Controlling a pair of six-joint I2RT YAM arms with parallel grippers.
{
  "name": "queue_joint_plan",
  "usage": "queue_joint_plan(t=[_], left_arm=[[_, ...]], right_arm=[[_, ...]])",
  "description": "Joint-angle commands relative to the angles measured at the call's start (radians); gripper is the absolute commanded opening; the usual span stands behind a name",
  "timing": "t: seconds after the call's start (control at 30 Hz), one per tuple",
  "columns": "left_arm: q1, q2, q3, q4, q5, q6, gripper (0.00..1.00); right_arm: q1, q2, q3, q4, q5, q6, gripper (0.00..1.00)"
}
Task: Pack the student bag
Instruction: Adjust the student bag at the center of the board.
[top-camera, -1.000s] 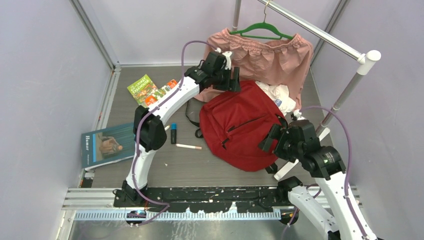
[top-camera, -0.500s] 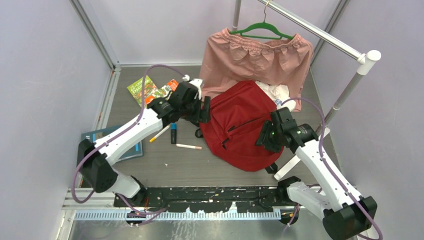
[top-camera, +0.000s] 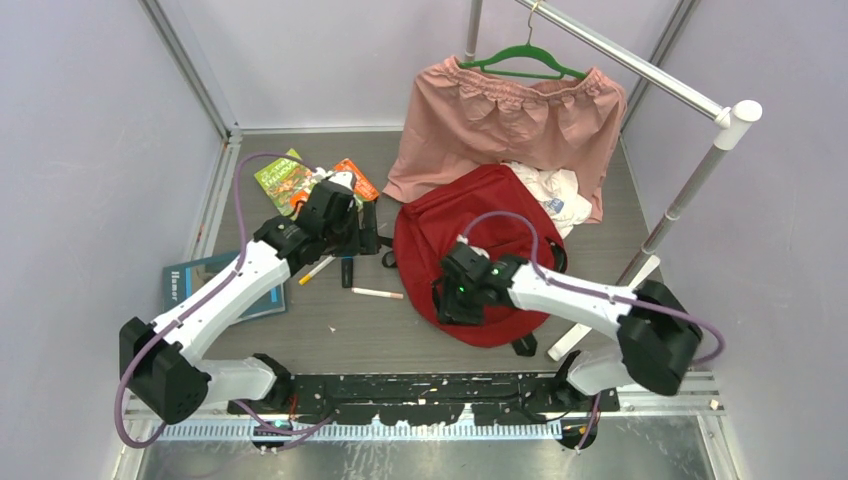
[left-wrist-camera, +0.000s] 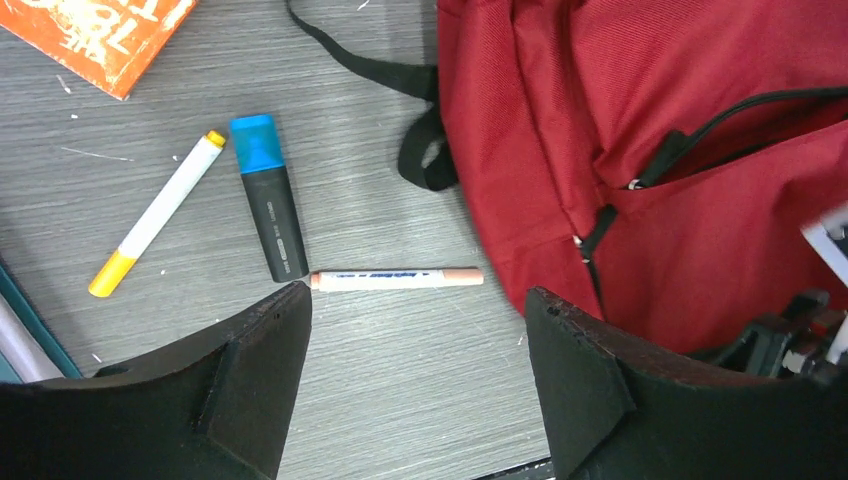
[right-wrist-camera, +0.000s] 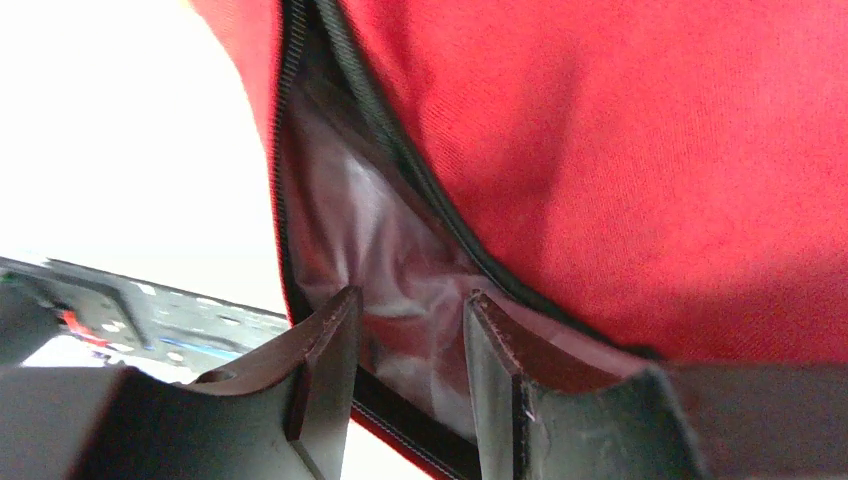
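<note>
The student bag (top-camera: 490, 215) lies dark red on the table with its front pocket unzipped. My right gripper (top-camera: 447, 298) sits at that pocket's left end. In the right wrist view its tips (right-wrist-camera: 412, 295) are poked into the opening of the bag (right-wrist-camera: 650, 150). The jaws are partly closed with a gap, and pale lining shows between them; nothing looks clamped. My left gripper (top-camera: 365, 232) hovers left of the bag, wide open (left-wrist-camera: 418, 292) and holding nothing. Just beyond it lies a white pen (left-wrist-camera: 397, 278), and the bag (left-wrist-camera: 700, 200) is on its right.
A blue highlighter (left-wrist-camera: 268, 195) and a yellow-ended marker (left-wrist-camera: 157, 212) lie left of the pen. Green (top-camera: 285, 180), orange (top-camera: 355, 178) and blue (top-camera: 205, 285) books sit further left. A pink garment (top-camera: 510, 120), a white cloth (top-camera: 555, 190) and a metal rail (top-camera: 690, 190) stand behind and right.
My left gripper came back from the bag's top left to above the pens. My right gripper crossed the bag leftward to the front pocket, and its jaws narrowed.
</note>
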Motion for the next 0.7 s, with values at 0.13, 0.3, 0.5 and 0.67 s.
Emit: queue_joint_plan(t=[0.13,0.3,0.5,0.67], left_arm=[[0.007,-0.078,-0.016,-0.038,0.024,0.016,0.78],[-0.002,-0.113,-0.063,-0.026,0.154,0.036,0.68],[-0.058,-0.096,-0.100,0.022,0.225,0.021,0.69],[-0.057,-0.089,-0.120,0.053,0.208,-0.013,0.71]], right_arm=[[0.000,-0.049,0.298,-0.083,0.258,-0.140,0.61],[-0.080,-0.185,0.223,-0.250,0.432,-0.157,0.73],[-0.130,-0.297,-0.001,-0.232,0.315,-0.002,0.68],[0.092,-0.269,-0.155,0.031,0.229,0.204,0.72]])
